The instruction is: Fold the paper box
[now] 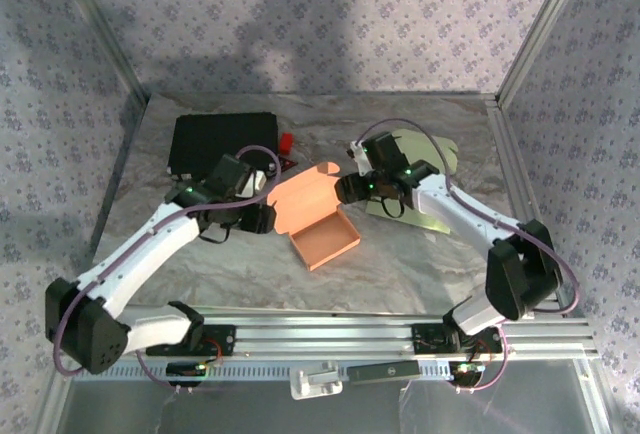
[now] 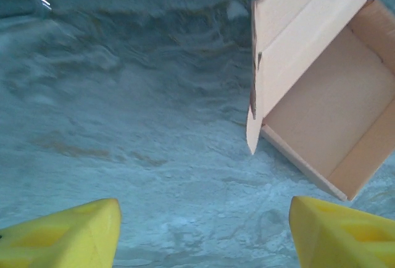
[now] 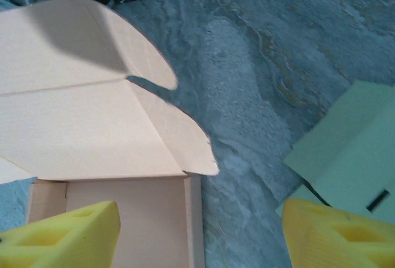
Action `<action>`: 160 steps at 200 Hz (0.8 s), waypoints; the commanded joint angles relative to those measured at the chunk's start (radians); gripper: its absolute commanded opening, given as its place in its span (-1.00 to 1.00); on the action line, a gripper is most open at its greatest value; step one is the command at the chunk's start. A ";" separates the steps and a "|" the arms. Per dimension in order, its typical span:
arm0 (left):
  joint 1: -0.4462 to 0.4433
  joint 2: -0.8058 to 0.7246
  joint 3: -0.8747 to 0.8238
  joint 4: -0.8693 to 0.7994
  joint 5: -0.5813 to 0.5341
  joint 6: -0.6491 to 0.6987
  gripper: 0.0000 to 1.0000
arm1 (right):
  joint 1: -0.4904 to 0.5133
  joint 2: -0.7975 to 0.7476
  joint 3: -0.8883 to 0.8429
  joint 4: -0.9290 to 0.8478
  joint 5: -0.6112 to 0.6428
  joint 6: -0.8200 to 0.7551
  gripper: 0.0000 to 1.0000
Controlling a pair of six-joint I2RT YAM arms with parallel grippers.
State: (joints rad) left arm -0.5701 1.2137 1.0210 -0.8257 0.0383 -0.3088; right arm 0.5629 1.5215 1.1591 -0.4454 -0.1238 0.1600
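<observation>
Yellow fingers (image 2: 68,234) of the left gripper (image 2: 203,231) stand wide apart over bare table, holding nothing. The box (image 1: 315,219) lies mid-table between both arms. Its tray (image 1: 327,241) is formed and open at the near side, and its lid (image 1: 303,194) is raised at the far side with rounded flaps (image 3: 179,132) loose. The right gripper (image 3: 200,231) hovers at the box's right edge, also spread wide and empty. A green sheet (image 1: 432,159) lies to the right and a black case (image 1: 215,142) far left. Closing the lid looks like the step in hand. The next move calls for both grippers to take the lid's side flaps, one on each side, then tip the lid down and tuck the flaps inside the walls.
</observation>
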 commanded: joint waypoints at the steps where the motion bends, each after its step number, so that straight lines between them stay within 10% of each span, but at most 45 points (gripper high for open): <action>1: -0.001 0.031 -0.005 0.140 0.135 -0.046 0.40 | -0.011 0.047 0.081 -0.041 -0.080 -0.071 0.40; 160: -0.045 0.269 0.072 0.185 -0.015 -0.038 -0.48 | -0.027 0.235 0.214 -0.113 -0.180 -0.168 0.03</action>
State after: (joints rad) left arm -0.6029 1.4628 1.0439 -0.6239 0.0727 -0.3626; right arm 0.5262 1.7531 1.3674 -0.5499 -0.2863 0.0063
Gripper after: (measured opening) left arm 0.272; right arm 0.533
